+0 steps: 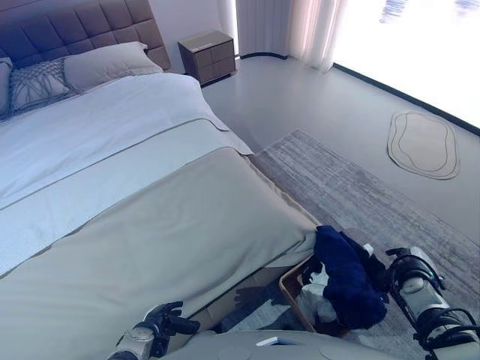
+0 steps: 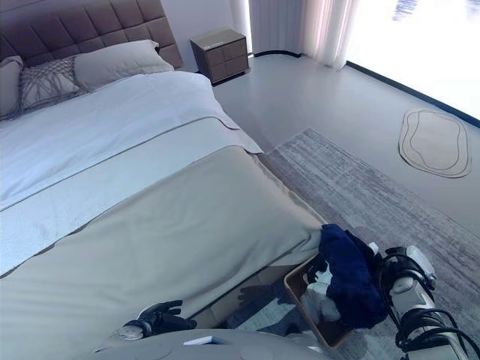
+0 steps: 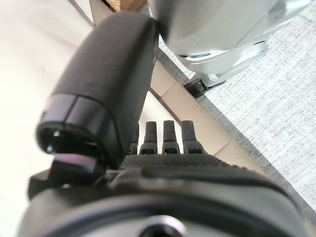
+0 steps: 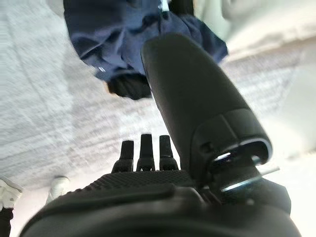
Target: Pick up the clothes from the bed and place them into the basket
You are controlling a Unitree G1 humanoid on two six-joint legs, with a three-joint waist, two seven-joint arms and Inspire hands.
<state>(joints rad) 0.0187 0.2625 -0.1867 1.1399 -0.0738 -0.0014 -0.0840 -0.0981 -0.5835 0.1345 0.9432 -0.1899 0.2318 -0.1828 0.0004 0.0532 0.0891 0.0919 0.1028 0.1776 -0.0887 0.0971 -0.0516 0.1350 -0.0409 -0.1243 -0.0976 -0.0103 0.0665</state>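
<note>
A navy garment [image 1: 349,277] lies heaped on the wooden basket [image 1: 287,285], which stands on the floor by the bed's foot corner. A white garment [image 1: 319,304] sits in the basket under it. My right hand [image 1: 382,271] is just to the right of the heap, at its edge. In the right wrist view its fingers [image 4: 143,150] are straight, with the navy garment [image 4: 123,34] past them and nothing held. My left hand [image 1: 161,321] hangs open low by the bed's near edge. The beige cover of the bed [image 1: 150,225] shows no loose clothes.
Pillows [image 1: 105,64] lie at the headboard, and a nightstand [image 1: 208,54] stands beyond the bed. A grey rug [image 1: 360,195] runs along the bed's right side under the basket. A small oval mat [image 1: 422,144] lies near the window and curtains [image 1: 292,26].
</note>
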